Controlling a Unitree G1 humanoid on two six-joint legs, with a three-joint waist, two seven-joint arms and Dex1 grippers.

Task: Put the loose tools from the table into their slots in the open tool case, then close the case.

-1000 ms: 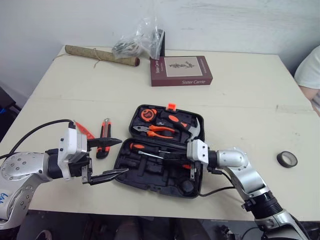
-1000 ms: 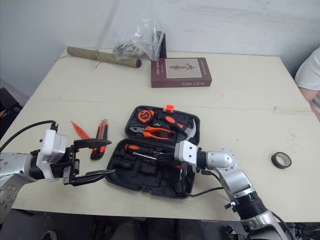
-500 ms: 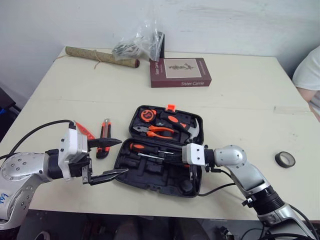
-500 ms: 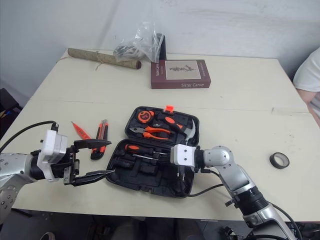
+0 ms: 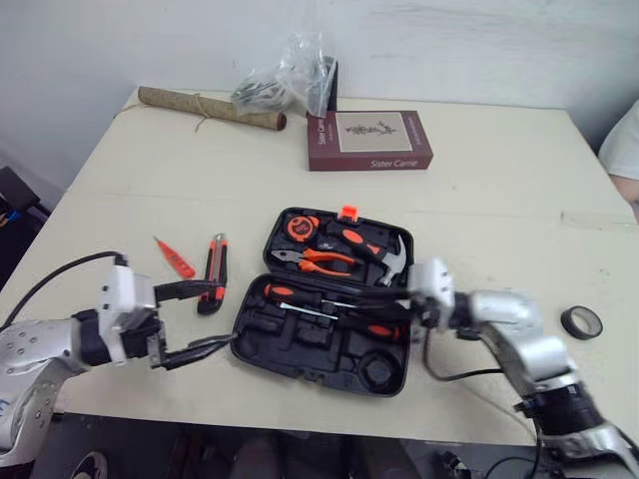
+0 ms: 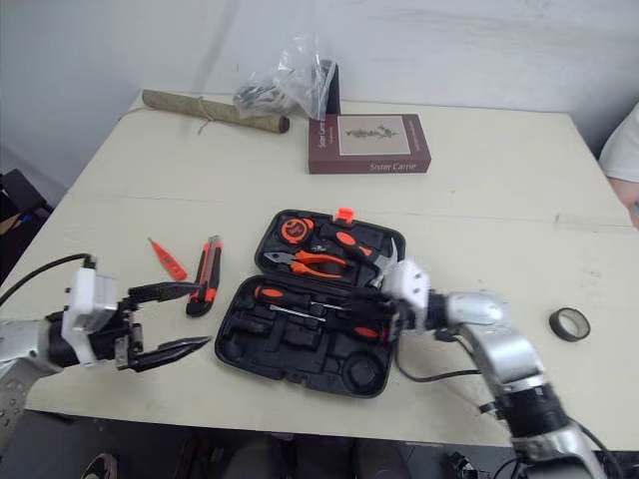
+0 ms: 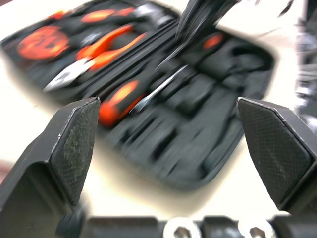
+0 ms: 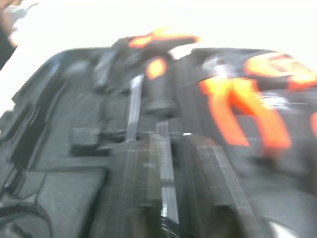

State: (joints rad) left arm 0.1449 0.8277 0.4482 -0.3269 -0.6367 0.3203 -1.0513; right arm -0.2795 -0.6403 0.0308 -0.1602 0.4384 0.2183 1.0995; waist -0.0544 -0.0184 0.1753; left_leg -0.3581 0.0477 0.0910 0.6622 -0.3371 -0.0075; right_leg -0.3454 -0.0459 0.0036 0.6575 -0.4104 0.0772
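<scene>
The open tool case (image 5: 300, 347) is set near the middle of the tabletop (image 5: 479, 200), with its lid half laid flat on the far side. In the lid half a tape measure (image 5: 300, 227), orange-handled pliers (image 5: 319, 260) and a hammer (image 5: 393, 258) are seated. In the near half a screwdriver (image 5: 284, 294) with an orange handle is laid along the far edge. Two loose tools are seen on the tabletop to the left of the case: a utility knife (image 5: 213, 271) just beside it, and a thin red tester pen (image 5: 175, 257) further left.

The left pincer (image 5: 228, 314) is held released. Its fingers (image 7: 74, 139) are spread wide and pointed right toward the near-left corner of the case, near it but apart. Its forearm is stretched in low from the left. The right pincer (image 5: 381, 299) is reached leftward over the right part of the case, with the arm bent at the elbow on the near right. Its fingers are nearly shut; whether they are starting to open cannot be told through the blur.

Along the far edge of the pale tabletop a maroon book (image 5: 369, 142), a brown paper roll (image 5: 210, 108) and a crumpled plastic bag (image 5: 285, 85) are placed. A black tape roll (image 5: 582, 321) is set near the right edge. A white wall (image 5: 479, 40) is seen behind, and a person's white sleeve (image 5: 624, 155) at the right.
</scene>
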